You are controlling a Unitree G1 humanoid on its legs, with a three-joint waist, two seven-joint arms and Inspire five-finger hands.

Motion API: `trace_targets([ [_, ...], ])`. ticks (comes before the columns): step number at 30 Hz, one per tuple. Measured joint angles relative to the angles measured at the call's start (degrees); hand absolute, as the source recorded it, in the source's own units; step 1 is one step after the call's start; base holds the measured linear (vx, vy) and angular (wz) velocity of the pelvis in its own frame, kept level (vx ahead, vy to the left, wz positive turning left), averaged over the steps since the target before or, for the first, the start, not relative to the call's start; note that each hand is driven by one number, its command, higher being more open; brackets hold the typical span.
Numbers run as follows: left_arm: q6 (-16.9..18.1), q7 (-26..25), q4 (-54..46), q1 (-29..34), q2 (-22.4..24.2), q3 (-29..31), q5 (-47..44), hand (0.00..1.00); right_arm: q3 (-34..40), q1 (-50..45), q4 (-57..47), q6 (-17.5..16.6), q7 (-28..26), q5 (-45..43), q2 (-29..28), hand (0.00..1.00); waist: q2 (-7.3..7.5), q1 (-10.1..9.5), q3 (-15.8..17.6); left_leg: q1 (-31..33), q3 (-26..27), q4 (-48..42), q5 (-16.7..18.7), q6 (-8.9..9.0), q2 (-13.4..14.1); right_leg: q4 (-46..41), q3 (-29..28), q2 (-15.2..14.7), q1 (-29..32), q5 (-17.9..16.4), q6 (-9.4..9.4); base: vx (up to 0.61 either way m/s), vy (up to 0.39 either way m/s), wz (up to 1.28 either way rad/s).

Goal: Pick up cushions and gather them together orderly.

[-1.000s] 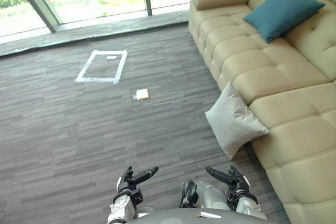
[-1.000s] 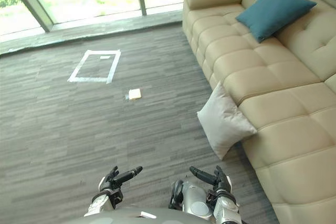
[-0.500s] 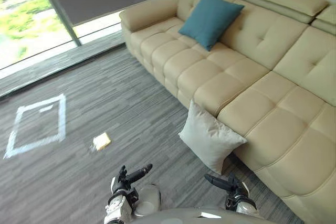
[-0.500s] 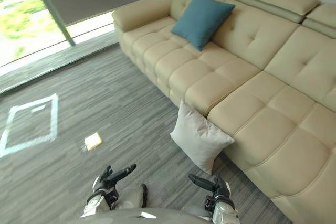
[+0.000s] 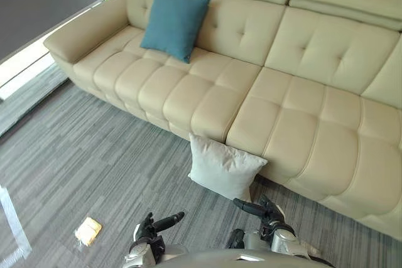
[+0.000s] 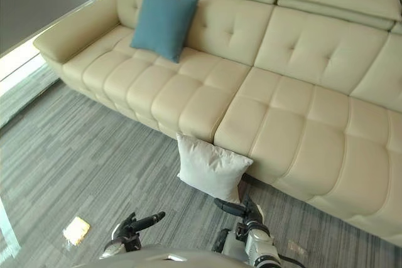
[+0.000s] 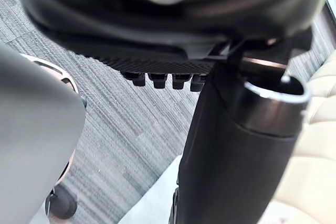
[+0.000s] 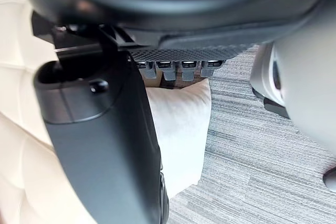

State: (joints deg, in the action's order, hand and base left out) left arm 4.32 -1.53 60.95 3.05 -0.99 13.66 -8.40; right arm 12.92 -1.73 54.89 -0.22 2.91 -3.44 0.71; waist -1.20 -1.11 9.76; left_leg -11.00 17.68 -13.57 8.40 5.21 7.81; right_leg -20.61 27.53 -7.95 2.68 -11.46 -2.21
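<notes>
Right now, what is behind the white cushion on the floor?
The front of the beige sofa: the white cushion stands on the grey carpet against it, below the seat edge. The part of the sofa front and carpet directly behind the cushion is covered.

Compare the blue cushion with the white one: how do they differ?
The blue cushion is teal and sits up on the sofa seat, leaning on its back. The white cushion is pale and stands on the carpet, leaning against the sofa's front. Both are square, plump and propped on edge.
</notes>
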Motion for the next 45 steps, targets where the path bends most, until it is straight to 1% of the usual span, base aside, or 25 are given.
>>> trace_targets([
  [1, 0.12, 0.31, -0.62, -0.03, 0.08, -0.42, 0.11, 1.00, 0.66, -0.89, 0.00, 0.00, 0.37, -0.05, 0.36, 1.00, 0.39, 0.12, 0.11, 0.75, -0.11, -4.05, -1.16, 1.95, 0.48, 2.16, -0.15, 0.30, -2.01, 0.01, 0.06, 0.17, -0.127, -0.03],
  [3, 0.19, 0.27, -1.26, 0.11, -0.29, -0.51, 0.14, 1.00, 0.97, -1.87, -0.06, 0.03, 0.68, -0.05, 0.54, 1.00, 1.02, -0.13, 0.48, 3.72, -0.32, -11.65, -1.26, 2.96, 1.97, 4.53, -0.75, 1.10, -4.01, 0.38, 0.09, 0.16, -0.094, -0.17],
  [4, 0.21, 0.31, -1.50, 0.47, -0.40, -0.48, 0.14, 1.00, 1.16, -2.55, -0.02, 0.23, 1.01, -0.07, 0.54, 1.00, 1.24, -0.44, 0.61, 5.62, -1.60, -15.84, 2.86, 3.14, 2.29, 6.01, -1.90, 1.65, -5.06, 0.45, -0.01, 0.13, -0.009, -0.35],
  [6, 0.19, 0.27, -2.87, 1.01, -0.34, 0.14, 0.09, 1.00, 1.17, -3.06, -0.02, 0.33, 1.23, -0.09, 0.34, 1.00, 1.68, -0.53, 0.85, 8.01, -3.23, -17.39, 7.73, 2.07, 1.26, 6.77, -3.92, 1.91, -6.06, 0.56, 0.09, 0.10, 0.078, -0.58],
  [8, 0.47, 0.25, -4.11, 1.13, -0.39, 0.19, 0.09, 1.00, 1.18, -3.00, -0.02, 0.41, 1.43, -0.09, -0.15, 1.00, 2.30, -1.28, 1.22, 10.69, -5.58, -15.42, 9.69, 0.67, -0.54, 6.69, -7.01, 1.75, -6.59, 0.78, 0.45, 0.06, 0.117, -0.78],
  [9, 0.56, 0.28, -4.61, 1.18, -0.47, 0.24, 0.11, 1.00, 1.18, -2.99, -0.06, 0.41, 1.51, -0.09, -0.50, 1.00, 2.60, -1.42, 1.39, 11.88, -7.54, -14.29, 9.63, 0.57, -1.23, 6.60, -8.20, 1.64, -6.90, 0.83, 0.53, 0.05, 0.132, -0.84],
  [10, 0.67, 0.25, -5.30, 1.17, -0.51, 0.47, 0.10, 1.00, 1.14, -2.98, -0.14, 0.43, 1.49, -0.07, -0.83, 1.00, 2.99, -1.68, 1.62, 14.02, -11.98, -12.92, 9.35, 0.14, -2.36, 6.29, -10.24, 1.43, -7.15, 0.88, 0.77, 0.05, 0.156, -0.82],
  [11, 0.70, 0.23, -5.70, 1.24, -0.42, 0.47, 0.10, 1.00, 1.12, -3.00, -0.28, 0.41, 1.50, -0.06, -0.84, 1.00, 2.94, -1.72, 1.59, 15.05, -15.15, -10.40, 8.04, -0.38, -2.68, 5.73, -11.72, 1.52, -7.04, 0.76, 1.96, 0.05, 0.224, -0.90],
  [12, 0.74, 0.19, -5.68, 1.46, 0.60, 0.45, 0.11, 1.00, 1.09, -3.35, -0.83, 0.42, 1.47, -0.06, 0.08, 1.00, 0.85, -1.73, 1.17, 15.51, -19.16, -5.19, -0.45, 0.20, -1.79, 4.82, -13.36, 3.08, -6.65, 0.11, 3.80, 0.02, 0.203, -0.64],
  [13, 0.74, 0.13, -5.73, 1.47, 0.56, 0.61, 0.09, 1.00, 1.13, -3.44, -0.81, 0.38, 1.46, -0.02, 0.33, 1.00, 0.31, -1.77, 1.30, 15.90, -19.21, -5.88, -0.02, 0.04, -1.53, 4.53, -13.78, 3.35, -6.85, -0.08, 3.99, 0.03, 0.220, -0.65],
  [14, 0.72, 0.13, -5.69, 1.55, -0.53, 0.72, 0.12, 1.00, 1.16, -4.49, -1.67, 0.41, 1.81, -0.12, -0.87, 1.00, 2.31, -1.62, 0.86, 14.32, -16.90, -5.55, 0.36, -0.71, -2.90, 3.87, -15.98, 1.33, -6.49, -0.46, 5.14, 0.04, 0.166, -0.48],
  [16, 0.68, 0.09, -5.76, 2.14, -1.19, 0.78, 0.11, 1.00, 0.87, -4.99, -1.79, 0.44, 1.78, -0.05, -2.01, 1.00, 3.77, -1.82, -0.36, 12.96, -14.49, -3.09, -0.10, -1.61, -4.00, 3.98, -18.15, 0.03, -5.58, -0.16, 5.68, 0.07, 0.185, -0.55],
  [17, 0.65, 0.12, -5.71, 2.20, -1.35, 0.77, 0.13, 1.00, 0.83, -5.09, -1.87, 0.44, 1.59, 0.04, -2.15, 1.00, 4.02, -1.82, -0.51, 12.17, -13.46, -1.82, -0.36, -2.03, -4.43, 4.18, -19.06, -0.37, -5.45, -0.03, 5.87, 0.06, 0.150, -0.54],
  [20, 0.56, 0.12, -5.46, 2.55, -0.98, 0.54, 0.14, 1.00, 0.60, -5.77, -2.71, 0.45, 1.69, -0.05, -2.16, 1.00, 3.46, -1.67, -0.82, 9.50, -10.99, 1.75, -1.09, -3.12, -5.75, 5.97, -21.04, -1.57, -5.94, 0.79, 7.26, 0.05, 0.069, -0.35],
  [27, 0.57, -0.51, -5.03, 2.54, -0.15, -0.01, 0.08, 1.00, 0.55, -5.45, -2.69, 0.46, 3.06, -0.13, -1.00, 1.00, 2.14, -1.80, -1.23, 8.41, -9.58, 3.59, -1.32, -3.13, -5.30, 6.69, -21.85, -0.71, -5.67, 0.92, 7.50, 0.08, -0.039, -0.11],
  [30, 0.60, -1.48, -5.10, 0.48, -0.45, 0.03, -0.14, 1.00, 0.54, -1.74, -2.82, 0.34, 4.52, -1.39, -0.50, 1.00, 1.63, -1.97, 0.89, 12.45, -9.18, 1.38, -1.32, -3.11, -4.17, 2.73, -21.81, 0.05, -0.40, 0.89, 7.45, -0.03, -0.074, -0.13],
  [31, 0.64, -2.41, -5.62, -1.67, -0.63, -0.03, -1.02, 1.00, 0.34, 0.41, -2.89, 0.09, 4.98, -2.53, -0.23, 1.00, 1.86, -2.14, 2.37, 16.17, -9.26, -1.13, -1.24, -3.00, -3.79, -0.15, -21.73, 0.07, 3.43, 0.64, 7.02, -0.14, -0.126, -0.03],
  [32, 0.71, -3.27, -5.92, -4.39, -0.84, -0.02, -1.69, 1.00, 0.34, 3.76, -3.04, -0.02, 5.38, -3.49, 0.05, 1.00, 2.19, -2.47, 5.69, 19.58, -9.58, -4.34, -0.92, -2.80, -3.46, -3.60, -21.73, -0.03, 6.88, -0.04, 6.51, -0.24, -0.151, 0.00],
  [33, 0.71, -3.48, -6.10, -5.32, -0.94, -0.07, -2.29, 1.00, 0.31, 4.77, -3.08, -0.03, 5.53, -3.66, 0.15, 1.00, 2.29, -2.53, 6.52, 20.95, -9.79, -5.43, -0.70, -2.73, -3.31, -4.74, -21.70, -0.07, 8.34, -0.27, 6.43, -0.24, -0.132, 0.08],
  [34, 0.72, -4.24, -7.51, -8.13, -1.12, -0.05, -3.69, 1.00, 0.33, 7.50, -4.00, -0.13, 6.11, -4.65, 0.56, 1.00, 2.77, -2.65, 8.38, 26.46, -10.42, -9.61, 0.37, -2.55, -2.80, -8.63, -21.69, -0.09, 13.55, -1.35, 6.04, -0.25, -0.110, 0.06],
  [35, 0.80, -4.63, -8.39, -9.67, -1.25, -0.04, -4.71, 1.00, 0.31, 8.91, -4.73, -0.25, 6.22, -5.34, 0.98, 1.00, 3.09, -3.04, 9.45, 29.34, -10.60, -11.82, 0.92, -2.33, -2.57, -10.21, -21.69, -0.12, 16.14, -2.06, 5.81, -0.26, -0.096, 0.04],
  [36, 0.94, -5.14, -9.63, -12.37, -1.67, 0.14, -6.09, 1.00, 0.31, 11.48, -5.49, -0.44, 6.42, -5.87, 2.14, 1.00, 2.97, -3.44, 11.66, 33.65, -11.12, -15.26, 1.79, -2.30, -1.84, -12.76, -21.60, 0.13, 19.85, -2.67, 5.49, -0.26, -0.084, 0.01],
  [38, 1.47, -5.66, -10.50, -14.83, -2.36, 0.63, -7.39, 1.00, 0.33, 13.76, -6.42, -0.53, 6.70, -7.01, 3.38, 1.00, 3.11, -3.37, 13.10, 37.44, -11.97, -17.73, 2.15, -2.12, -1.61, -14.99, -21.29, 0.11, 23.31, -3.19, 5.26, -0.24, -0.065, 0.08],
  [42, 1.95, -7.14, -13.28, -20.38, -4.67, 5.07, -9.63, 1.00, 1.64, 19.39, -7.11, -0.58, 8.27, -9.20, 5.77, 1.00, 3.81, -3.23, 15.64, 45.18, -13.32, -20.64, 1.37, -2.44, -1.12, -17.96, -20.52, 0.11, 30.56, -2.87, 4.72, -0.12, -0.058, 0.09],
  [45, 2.14, -8.95, -16.53, -27.35, -8.14, 10.85, -10.23, 1.00, 2.34, 27.32, -8.54, -0.88, 9.86, -10.38, 7.49, 1.00, 4.25, -2.98, 17.93, 52.30, -14.43, -22.51, 0.38, -2.21, -1.00, -19.91, -19.80, 0.06, 37.33, -2.53, 4.15, -0.04, -0.073, 0.12],
])
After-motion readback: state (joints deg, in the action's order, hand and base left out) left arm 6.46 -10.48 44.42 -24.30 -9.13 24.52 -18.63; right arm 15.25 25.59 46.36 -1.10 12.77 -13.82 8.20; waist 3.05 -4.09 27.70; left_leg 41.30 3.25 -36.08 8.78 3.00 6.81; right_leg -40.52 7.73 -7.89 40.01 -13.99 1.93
